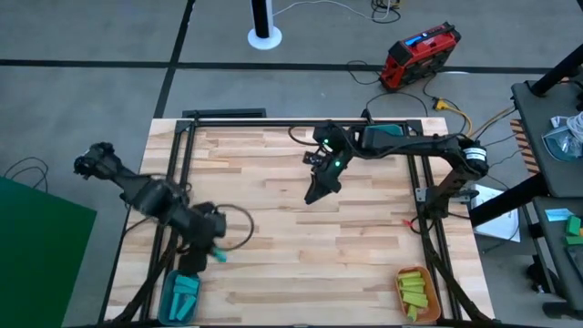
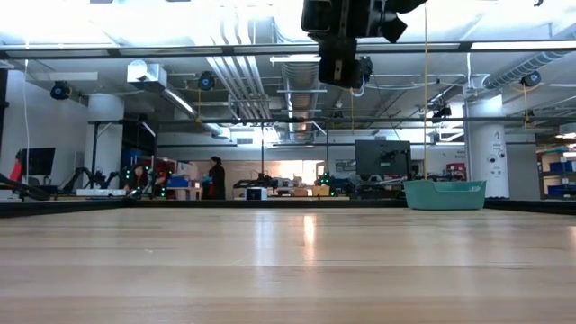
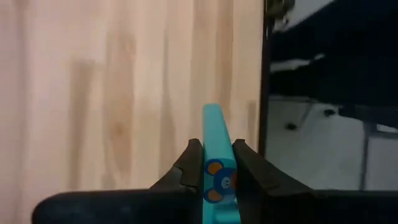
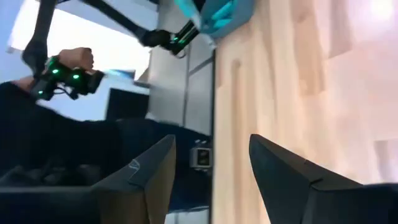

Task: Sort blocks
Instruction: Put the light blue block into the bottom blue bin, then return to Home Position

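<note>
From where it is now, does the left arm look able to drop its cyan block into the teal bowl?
Probably yes. The left pincer, shut on the cyan block, sits just above the teal bowl at the table's near-left corner, with nothing between them. The right pincer is open mid-table.

Grey floor (image 1: 82, 36) — bright workshop (ceiling pipes (image 2: 261, 76)) behind.

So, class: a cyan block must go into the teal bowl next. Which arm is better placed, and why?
Left. The left gripper already clamps the cyan block just above the teal bowl; the right gripper hangs open and empty mid-table.
</note>
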`<state>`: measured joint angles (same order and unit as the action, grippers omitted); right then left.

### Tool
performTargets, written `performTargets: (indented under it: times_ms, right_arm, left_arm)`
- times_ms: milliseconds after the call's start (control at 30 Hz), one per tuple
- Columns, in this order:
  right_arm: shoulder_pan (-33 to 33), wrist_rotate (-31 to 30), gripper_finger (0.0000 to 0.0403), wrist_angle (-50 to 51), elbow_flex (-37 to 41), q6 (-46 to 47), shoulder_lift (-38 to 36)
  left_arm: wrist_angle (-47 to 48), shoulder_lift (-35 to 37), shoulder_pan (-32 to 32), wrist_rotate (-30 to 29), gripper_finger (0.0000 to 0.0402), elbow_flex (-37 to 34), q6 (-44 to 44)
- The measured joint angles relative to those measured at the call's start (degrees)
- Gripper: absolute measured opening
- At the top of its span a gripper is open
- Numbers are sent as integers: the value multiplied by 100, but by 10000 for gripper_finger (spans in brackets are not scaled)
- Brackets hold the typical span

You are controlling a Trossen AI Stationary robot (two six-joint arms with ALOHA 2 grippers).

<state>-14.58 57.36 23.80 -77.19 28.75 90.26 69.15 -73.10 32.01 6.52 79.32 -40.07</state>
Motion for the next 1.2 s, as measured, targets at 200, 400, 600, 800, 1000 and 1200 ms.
performTargets:
  times_ms: [200, 400, 600, 800, 1000, 1200]
  right_arm:
    - [-79, -190, 175, -2, 4, -538, 2]
    - [-68, -190, 158, -3, 15, -631, 2]
    - [-71, -192, 144, -3, 24, -633, 2]
    - [-71, -192, 137, -1, 34, -633, 2]
    - [-71, -192, 142, -3, 37, -629, 2]
    - [-56, -197, 137, 7, 39, -585, -21]
  left_arm:
    - [-323, -22, 1535, 100, 30, -871, -498]
    - [-779, -22, 2562, 252, 30, -1645, -1442]
    - [-1004, -55, 2683, 251, 30, -1843, -1618]
    - [-1004, -113, 2697, 269, 62, -1848, -1615]
    - [-995, -127, 2699, 272, 154, -1837, -1673]
    - [-952, -127, 2608, 280, 179, -1764, -1829]
